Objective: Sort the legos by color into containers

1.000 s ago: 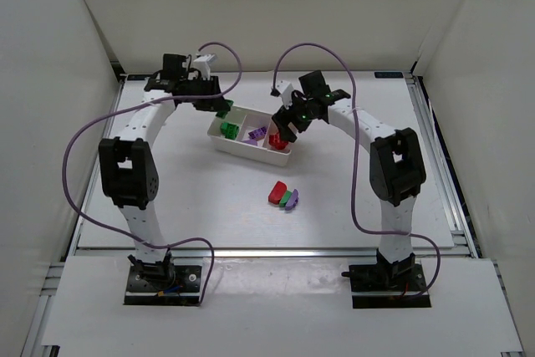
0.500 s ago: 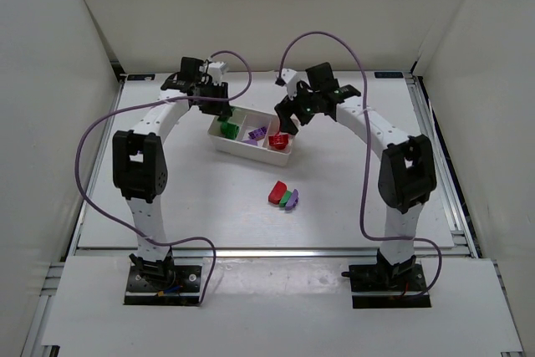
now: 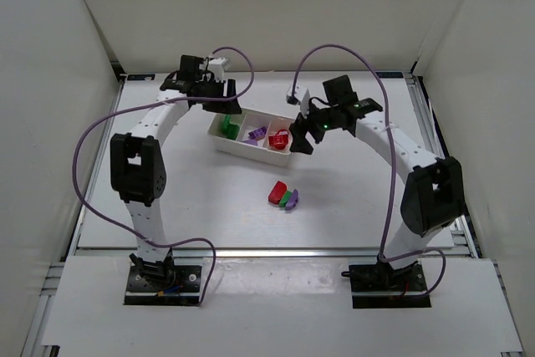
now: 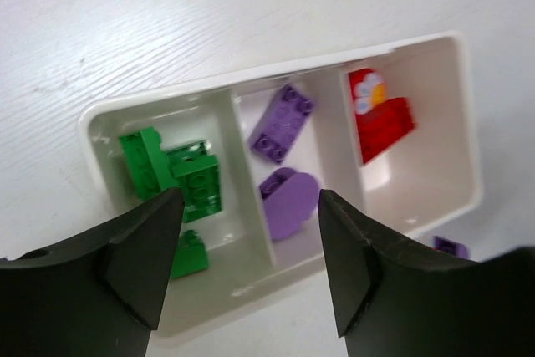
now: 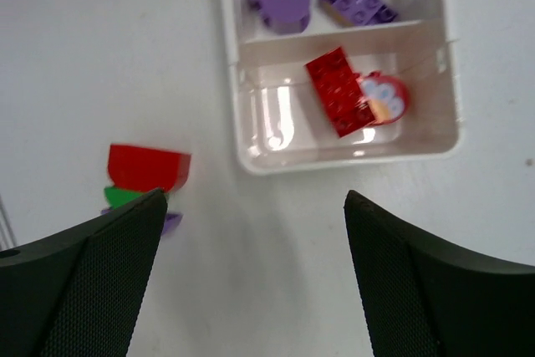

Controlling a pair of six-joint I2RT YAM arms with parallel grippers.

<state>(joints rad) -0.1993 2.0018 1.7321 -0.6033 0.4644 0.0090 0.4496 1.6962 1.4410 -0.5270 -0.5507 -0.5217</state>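
Observation:
The white tray (image 3: pixel 242 150) holds green bricks (image 3: pixel 229 128) in its left compartment, purple bricks (image 3: pixel 257 133) in the middle and red bricks (image 3: pixel 279 138) on the right. A red brick (image 3: pixel 277 193), a green brick (image 3: pixel 287 198) and a purple brick (image 3: pixel 293 201) lie together on the table in front of the tray. My left gripper (image 4: pixel 248 202) is open and empty above the tray's green bricks (image 4: pixel 180 175) and purple bricks (image 4: pixel 288 198). My right gripper (image 5: pixel 252 198) is open and empty above the table beside the tray's red end (image 5: pixel 343 89), with the loose red brick (image 5: pixel 146 166) close by.
White walls enclose the table on three sides. Purple cables loop from both arms above the tray's far side. The table's metal edge rails run along the left, right and front.
My right gripper has pulled back from the tray's red compartment to the right, leaving red bricks in it. My left gripper has shifted a little right over the tray's far edge.

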